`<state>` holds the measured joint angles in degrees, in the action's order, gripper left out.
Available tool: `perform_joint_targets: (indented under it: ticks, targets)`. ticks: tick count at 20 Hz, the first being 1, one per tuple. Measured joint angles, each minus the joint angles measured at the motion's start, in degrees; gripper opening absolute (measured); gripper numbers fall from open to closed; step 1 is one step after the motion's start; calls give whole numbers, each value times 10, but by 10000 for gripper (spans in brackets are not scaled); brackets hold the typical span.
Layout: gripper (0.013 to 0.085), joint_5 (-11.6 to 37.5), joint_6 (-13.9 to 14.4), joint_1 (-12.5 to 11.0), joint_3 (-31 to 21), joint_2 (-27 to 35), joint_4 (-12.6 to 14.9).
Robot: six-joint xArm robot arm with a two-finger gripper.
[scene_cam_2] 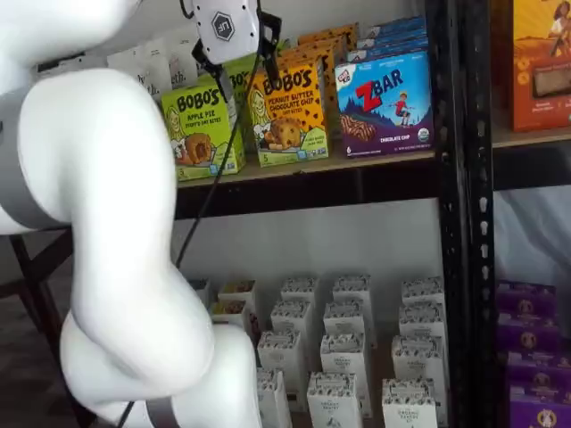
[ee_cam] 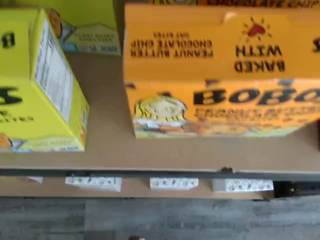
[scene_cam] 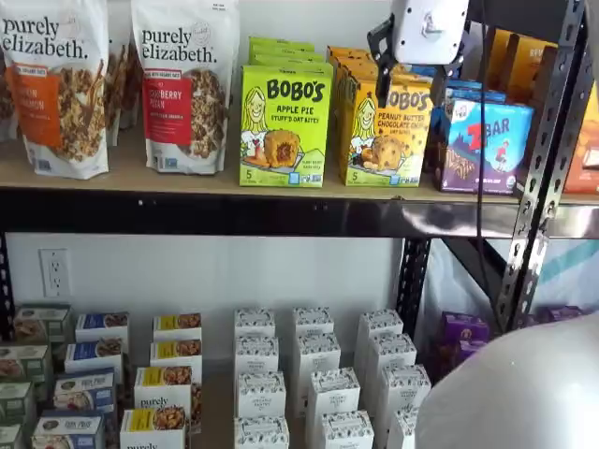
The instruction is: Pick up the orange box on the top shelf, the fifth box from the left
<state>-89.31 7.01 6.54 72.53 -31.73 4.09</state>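
Note:
The orange box [scene_cam: 388, 126] [scene_cam_2: 290, 116] stands upright on the top shelf [scene_cam: 187, 182] [scene_cam_2: 294, 165], front face out, with more of its kind behind it. The wrist view shows its top panel and front [ee_cam: 220, 75] from above on the tan board [ee_cam: 110, 135]. My gripper [scene_cam: 418, 79] [scene_cam_2: 241, 76] hangs in front of the box's upper part, apart from it. It is open, a plain gap showing between the two black fingers [scene_cam_2: 268, 62] in both shelf views. Nothing is held.
A lime-green Apple Pie box [scene_cam: 284, 126] [ee_cam: 40, 85] stands just left of the orange box, a blue Zbar box [scene_cam: 482, 145] [scene_cam_2: 385, 102] just right. Granola bags [scene_cam: 187, 84] sit further left. A black upright [scene_cam: 543, 159] stands at right. Small white boxes [scene_cam: 309, 374] fill the lower level.

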Motion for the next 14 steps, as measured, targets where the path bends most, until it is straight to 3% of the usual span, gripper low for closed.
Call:
perform_joint_targets:
  ticks: [3,14]
  targets:
    - [850,13,-6,-7,11,22,-14]
    - [850,47,-21,-24,13,44,-10]
